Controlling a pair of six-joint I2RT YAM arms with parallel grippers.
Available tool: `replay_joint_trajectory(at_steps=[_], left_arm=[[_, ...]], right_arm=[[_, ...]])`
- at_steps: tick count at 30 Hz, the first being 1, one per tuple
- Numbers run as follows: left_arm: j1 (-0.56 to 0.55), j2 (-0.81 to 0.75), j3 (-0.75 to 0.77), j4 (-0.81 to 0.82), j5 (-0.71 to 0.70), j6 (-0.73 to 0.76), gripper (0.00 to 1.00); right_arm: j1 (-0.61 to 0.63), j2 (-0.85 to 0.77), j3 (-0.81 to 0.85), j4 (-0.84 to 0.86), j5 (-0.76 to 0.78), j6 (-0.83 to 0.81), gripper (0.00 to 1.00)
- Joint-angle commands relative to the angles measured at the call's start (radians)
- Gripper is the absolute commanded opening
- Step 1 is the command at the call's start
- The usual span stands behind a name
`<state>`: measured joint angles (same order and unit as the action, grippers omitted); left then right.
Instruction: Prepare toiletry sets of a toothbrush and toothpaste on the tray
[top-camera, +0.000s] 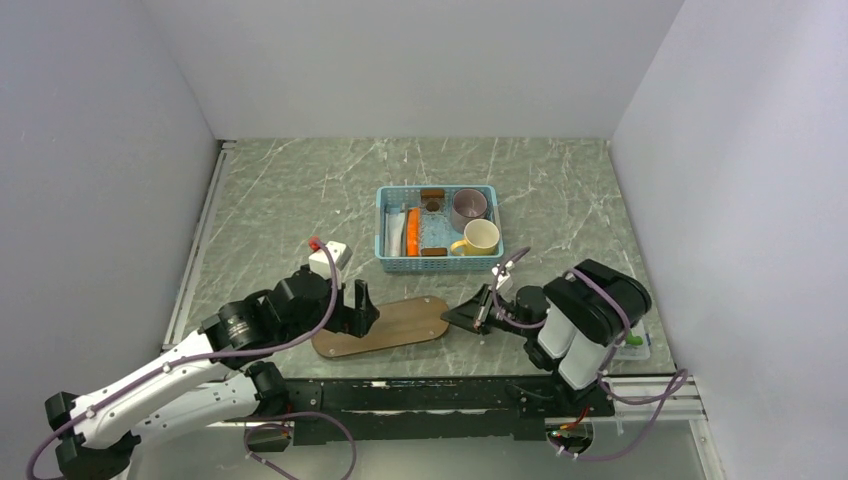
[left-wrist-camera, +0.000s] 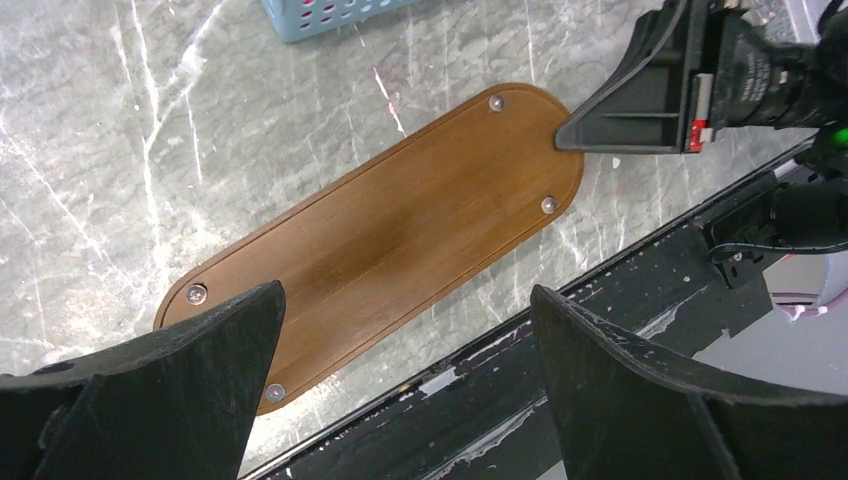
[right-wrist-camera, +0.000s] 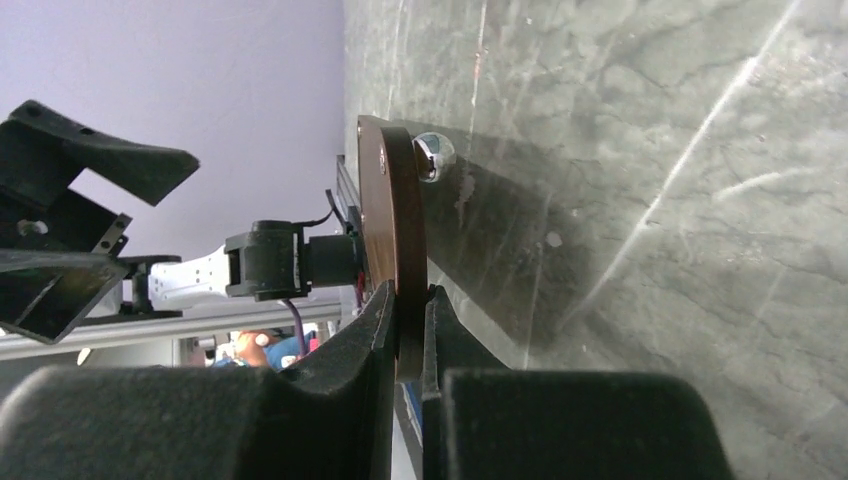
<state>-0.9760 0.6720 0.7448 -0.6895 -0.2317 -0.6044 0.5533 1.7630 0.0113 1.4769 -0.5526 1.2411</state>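
Where the tray (top-camera: 380, 327) lies, at the near edge of the grey-green marbled tabletop (top-camera: 300, 190) between the two arms, it sits slantwise, with its right end farther back. Appearance: dark-brown wood, oblong, rounded ends, grain lengthwise, a shallow groove round the border, and four small metal screw heads (left-wrist-camera: 196, 294), two at each end.

Grip: the right end effector (right-wrist-camera: 408, 300) is closed on the rim of the tray's right end, one finger on either face of the board. The left end effector (left-wrist-camera: 405, 295) hangs over the tray's left end with its jaws spread wide, holding nothing.

Behind the tray is a light-blue mesh basket (top-camera: 437, 264). It holds an orange tube (top-camera: 412, 232), a yellow mug (top-camera: 480, 238) and a mauve cup (top-camera: 469, 208). A pale slim item beside the tube is possibly the toothbrush (top-camera: 393, 232). Print on the tube is too small to read.
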Motion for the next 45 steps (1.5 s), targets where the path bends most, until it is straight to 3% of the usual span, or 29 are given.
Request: replay_joint_trajectory(at_steps=[1,7,15,27,29,32,34,41,45], left_arm=[[-0.003,0.018,-0.012,0.058,0.018,-0.025,0.99],[-0.003,0.033,-0.008,0.071,0.02,-0.019,0.99],[-0.003,0.067,-0.011,0.094,0.022,-0.021,0.99],[-0.003,0.144,-0.014,0.124,0.048,-0.045,0.99],[-0.003,0.149,-0.019,0.128,0.049,-0.044,0.99],[-0.003,0.155,-0.028,0.133,0.046,-0.044,0.99],[-0.003,0.167,-0.031,0.129,0.037,-0.048,0.99],[0.005,0.252,0.024,0.025,-0.072,-0.09,0.99],[0.073,0.313,0.046,-0.035,-0.093,-0.121,0.99]], right_arm=[[-0.015,-0.138,-0.029,-0.174,0.046,-0.159,0.0],[-0.015,-0.435,0.041,-0.707,0.148,-0.332,0.0],[-0.031,-0.714,0.076,-1.186,0.303,-0.449,0.0],[-0.033,-0.615,0.135,-1.327,0.36,-0.391,0.0],[-0.033,-0.624,0.139,-1.348,0.364,-0.388,0.1],[-0.033,-0.672,0.164,-1.442,0.397,-0.399,0.33],[-0.033,-0.717,0.177,-1.502,0.424,-0.4,0.39],[-0.034,-0.815,0.246,-1.681,0.461,-0.411,0.48],[-0.034,-0.872,0.308,-1.777,0.466,-0.435,0.5]])
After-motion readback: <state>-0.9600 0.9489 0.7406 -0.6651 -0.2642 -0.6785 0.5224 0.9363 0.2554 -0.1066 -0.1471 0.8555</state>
